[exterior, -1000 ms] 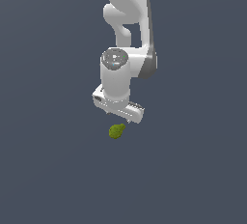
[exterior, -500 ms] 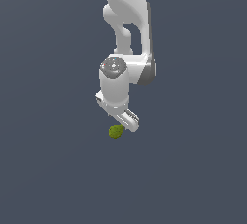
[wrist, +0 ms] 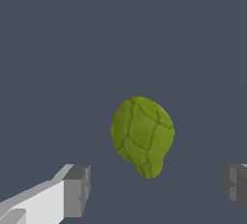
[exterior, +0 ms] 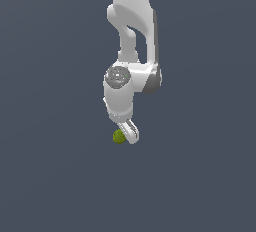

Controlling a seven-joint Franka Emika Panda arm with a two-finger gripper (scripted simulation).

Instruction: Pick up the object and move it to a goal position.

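The object (wrist: 142, 136) is a small lumpy olive-green blob with dark cracks, pear-shaped, lying on the flat grey floor. In the exterior view the object (exterior: 118, 136) peeks out just at the exterior view's left of the white gripper's lower end. My gripper (wrist: 157, 191) is open: one grey pad (wrist: 77, 190) and the other pad (wrist: 235, 184) stand far apart, with the blob in front of the gap and touching neither. In the exterior view the gripper (exterior: 129, 132) hangs close above the object, its fingers mostly hidden by the hand.
The white arm (exterior: 132, 21) comes down from the top of the exterior view. The floor (exterior: 200, 176) is a plain dark grey surface with no other objects in view.
The hand has turned about its vertical axis and sunk lower, closer to the blob. The blob has stayed in place on the floor.
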